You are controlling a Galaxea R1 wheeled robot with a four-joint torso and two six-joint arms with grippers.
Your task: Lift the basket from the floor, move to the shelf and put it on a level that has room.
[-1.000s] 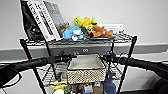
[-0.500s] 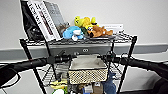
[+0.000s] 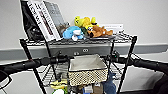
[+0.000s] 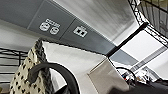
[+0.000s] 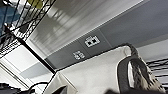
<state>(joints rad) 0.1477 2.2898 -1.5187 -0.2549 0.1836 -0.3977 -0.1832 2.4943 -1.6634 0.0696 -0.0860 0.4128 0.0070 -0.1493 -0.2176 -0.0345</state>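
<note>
1. The right gripper has opened and both arms have moved a little since a second ago; the basket (image 3: 87, 70) sits at the same height between both arms, on the shelf (image 3: 28, 51).
2. It rests on the second tier (image 3: 51, 75), below the books (image 3: 45, 18) and plush toys (image 3: 86, 28).
3. Whether either gripper is clenched on the rim I cannot tell.
4. To do this well, I judge both arms should draw back evenly, leaving the basket level between the front posts.
5. Its lining is off-white, the sides beige with dark specks, the rim dark.

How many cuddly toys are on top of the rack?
3: a yellow one at the back, a blue one front left, an orange-brown one front right. More may hide behind.
</note>
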